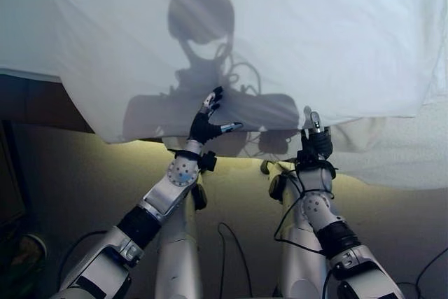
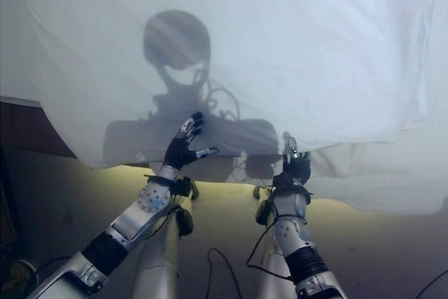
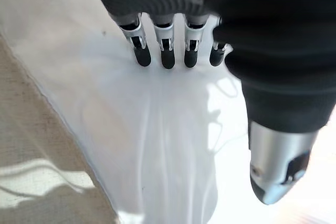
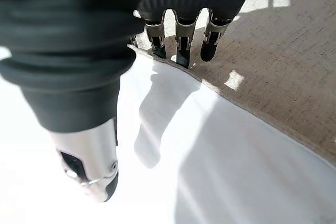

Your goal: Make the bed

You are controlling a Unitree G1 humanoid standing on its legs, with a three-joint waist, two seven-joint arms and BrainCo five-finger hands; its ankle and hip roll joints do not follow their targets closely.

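The left eye view looks down at a big white sheet (image 1: 280,40) that lies spread over the bed. The sheet's near edge hangs a little way down the bed's side. A beige mattress cover (image 1: 413,152) peeks out under the sheet on the robot's right. Low down, under the bed, there is the floor (image 1: 70,180), dim and yellowish.

The left robot hand (image 1: 208,122) reaches up to the near edge of the sheet. Its fingers (image 3: 167,51) are straight, its thumb sticks out to the side, and it holds nothing. In the left wrist view the dark tips press down on the white sheet, and soft folds run away from them across the cloth. The sheet's hem runs slantwise there, with the beige cover just beside it.

The right robot hand (image 1: 316,139) is at the sheet's edge too, a bit further to the robot's right, well apart from the left one. In the right wrist view its fingers (image 4: 181,43) are straight and its thumb is apart from them. The tips touch right where the white sheet meets the beige mattress cover (image 4: 278,72). It grips nothing.
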